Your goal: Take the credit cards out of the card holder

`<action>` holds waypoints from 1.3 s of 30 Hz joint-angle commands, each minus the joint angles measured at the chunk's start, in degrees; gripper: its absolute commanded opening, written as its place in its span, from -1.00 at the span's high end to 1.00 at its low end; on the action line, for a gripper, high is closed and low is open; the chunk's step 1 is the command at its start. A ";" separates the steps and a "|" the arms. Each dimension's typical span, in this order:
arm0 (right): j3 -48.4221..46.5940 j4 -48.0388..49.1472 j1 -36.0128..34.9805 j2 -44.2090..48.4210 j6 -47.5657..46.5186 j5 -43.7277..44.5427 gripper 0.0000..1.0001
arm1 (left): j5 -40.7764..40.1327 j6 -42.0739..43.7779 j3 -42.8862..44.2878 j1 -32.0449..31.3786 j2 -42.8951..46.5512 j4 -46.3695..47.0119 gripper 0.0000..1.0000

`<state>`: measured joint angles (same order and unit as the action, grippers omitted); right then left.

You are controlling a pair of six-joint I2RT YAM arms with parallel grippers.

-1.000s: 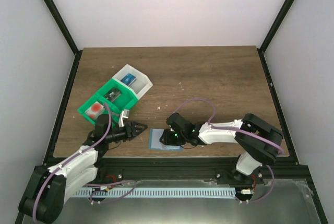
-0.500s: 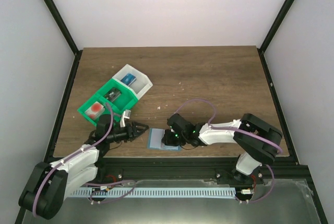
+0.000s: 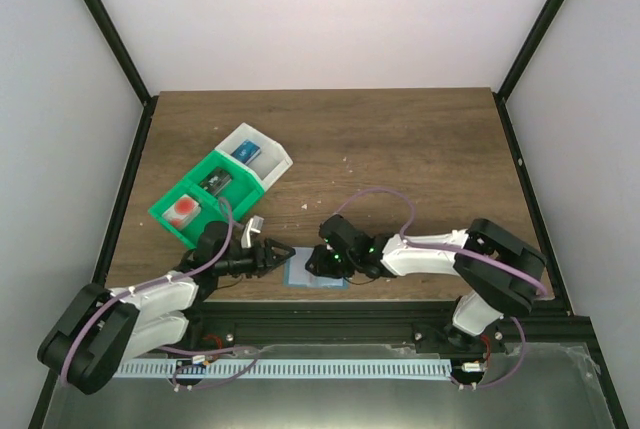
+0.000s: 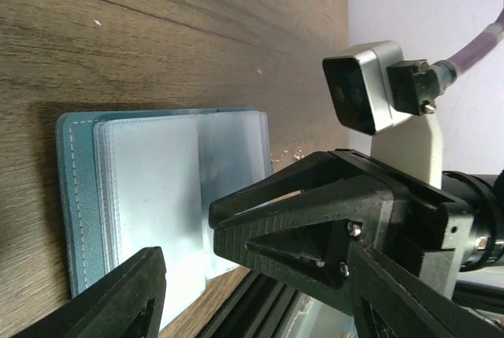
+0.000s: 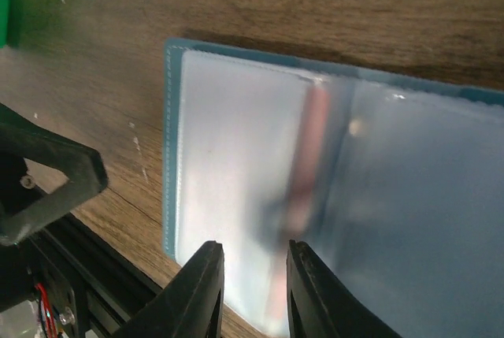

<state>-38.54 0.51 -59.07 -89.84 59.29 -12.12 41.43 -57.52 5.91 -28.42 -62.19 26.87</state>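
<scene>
The blue-teal card holder (image 3: pixel 303 272) lies open on the table near the front edge, its pale inner pockets facing up (image 5: pixel 236 141). A blurred reddish strip (image 5: pixel 311 149) shows through the pockets at the fold. My left gripper (image 3: pixel 281 252) is open at the holder's left edge, its jaws low over the left pocket (image 4: pixel 157 188). My right gripper (image 3: pixel 322 262) is open with a narrow gap, just above the holder's middle (image 5: pixel 253 255). One white card with a red spot (image 3: pixel 182 209) lies in the green tray.
The green-and-white compartment tray (image 3: pixel 262 181) stands at the back left, with a blue item (image 3: pixel 246 152) in its white part. The black front rail (image 3: pixel 330 311) runs close to the holder. The right arm's wrist camera (image 4: pixel 366 86) is close to my left gripper.
My left gripper has moved slightly right, staying at the holder's left edge. The right gripper has stayed over the holder, shifting only slightly.
</scene>
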 commanded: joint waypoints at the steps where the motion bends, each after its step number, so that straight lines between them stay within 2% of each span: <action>1: -3.87 -4.06 -0.32 -0.90 0.49 2.31 0.51 | -1.32 -0.99 0.21 -0.40 -0.54 3.79 -0.30; 10: -5.71 -7.05 -1.28 -5.55 -0.15 4.14 0.43 | -2.74 -1.37 -0.47 -0.40 0.15 3.17 -0.31; 16: -3.84 -4.22 -1.65 -5.72 -0.10 4.10 0.69 | -2.50 -1.37 -0.36 -0.40 -0.50 3.47 -0.28; 25: -1.38 0.05 -1.66 -5.87 0.40 2.65 0.90 | -2.15 -1.13 -0.87 -0.49 -2.15 4.85 -0.29; 39: -0.74 1.10 -1.66 -6.14 0.36 2.05 0.96 | -3.02 3.27 0.93 -0.57 -4.10 -0.35 -0.57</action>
<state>-40.42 3.36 -60.18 -94.85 59.66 -9.87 38.92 -57.12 5.78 -28.67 -66.19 28.51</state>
